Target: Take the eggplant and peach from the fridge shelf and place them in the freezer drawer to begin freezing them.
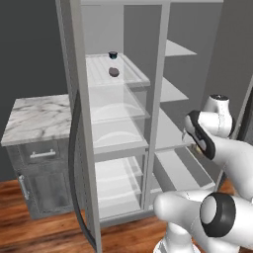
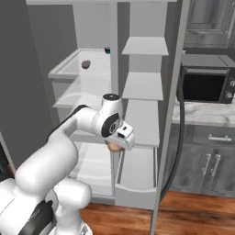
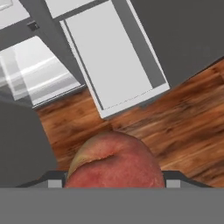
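The peach (image 3: 114, 159), red-blushed with a yellow patch, sits between my fingertips in the hand view. My gripper (image 3: 114, 183) is shut on it. From the right base view, the peach (image 2: 112, 146) peeks out under the hand, just left of the far end of the open freezer drawer (image 2: 137, 172). Looking down from the hand, the pale-grey freezer drawer (image 3: 109, 57) lies ahead and below, over the wooden floor. The dark-purple eggplant (image 1: 113, 72) (image 2: 85, 64) rests on the ridged fridge shelf (image 1: 131, 74) (image 2: 69, 69) at the top left of the fridge.
A black cup (image 1: 112, 55) stands behind the eggplant. The open fridge door (image 1: 74, 123) stands to the left, with a marble counter (image 1: 37, 118) beyond it. A microwave (image 2: 204, 85) sits on the right counter. Smooth shelves (image 2: 144, 87) fill the right column.
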